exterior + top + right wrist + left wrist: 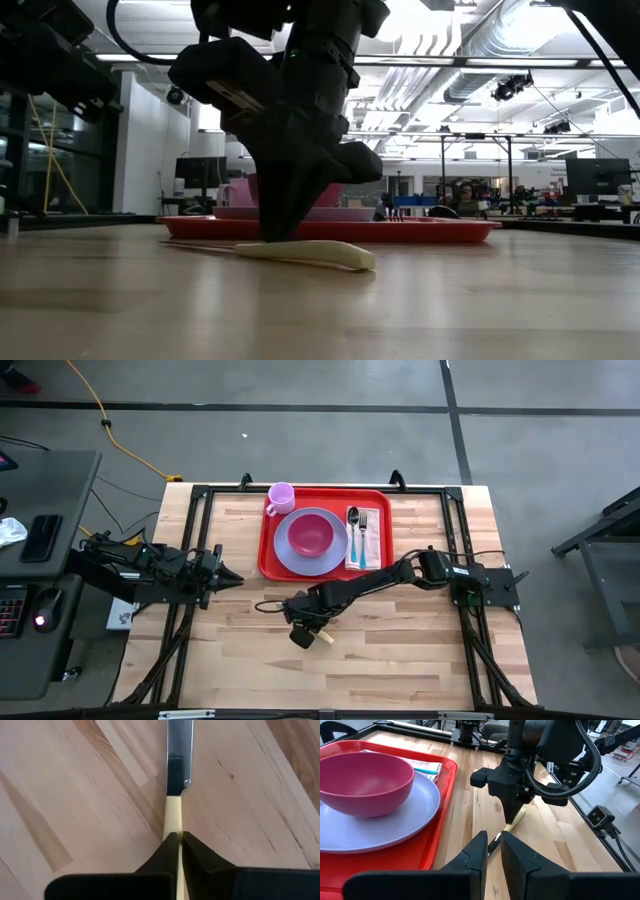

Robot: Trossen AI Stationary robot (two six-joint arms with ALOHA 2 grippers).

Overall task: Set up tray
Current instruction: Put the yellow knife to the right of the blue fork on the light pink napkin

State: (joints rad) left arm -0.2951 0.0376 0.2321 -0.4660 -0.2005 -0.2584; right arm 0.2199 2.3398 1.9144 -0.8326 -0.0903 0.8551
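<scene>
The red tray point(378, 500) lies at the table's far middle. It carries a lavender plate point(338, 563) with a pink bowl point(311, 535), a pink cup point(281, 497), and a napkin with a fork and a spoon point(362, 538). On the bare wood in front of the tray lies a knife point(516, 819) with a cream handle and a steel blade point(180, 740). My right gripper point(306, 632) stands over it, shut with nothing between its fingers. My left gripper point(493, 851) waits at the table's left, pointing toward the knife, with a narrow gap between its fingers. My right gripper has its two closed fingertips over the knife's cream handle point(173, 815), not around it. The fingers point(285, 215) come steeply from above, pointing down. The knife lies nearly level, and its handle's free end point(350, 260) rests on the table.
Black frame rails point(455, 550) run along the table's left, right and far sides. Bare wood lies in front of the tray and around the knife. A desk with a keyboard and a phone point(42, 538) stands beyond the table's left edge.
</scene>
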